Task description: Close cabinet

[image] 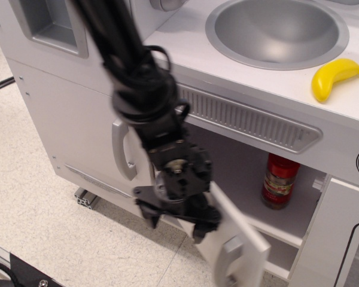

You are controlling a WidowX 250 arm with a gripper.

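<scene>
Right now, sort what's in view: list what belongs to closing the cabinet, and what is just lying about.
Belongs to the job:
cabinet
cabinet door, partly open
door handle
tool, against the door

Just lying about:
banana on the counter
red bottle on the cabinet shelf
sink

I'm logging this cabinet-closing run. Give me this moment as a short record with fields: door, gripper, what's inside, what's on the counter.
door: cabinet door partly open, blurred, handle at its free edge
gripper: gripper against the door's outer face, fingers spread, holding nothing
inside: red bottle upright on the shelf
counter: banana lying right of the sink
task state: cabinet not yet shut
</scene>
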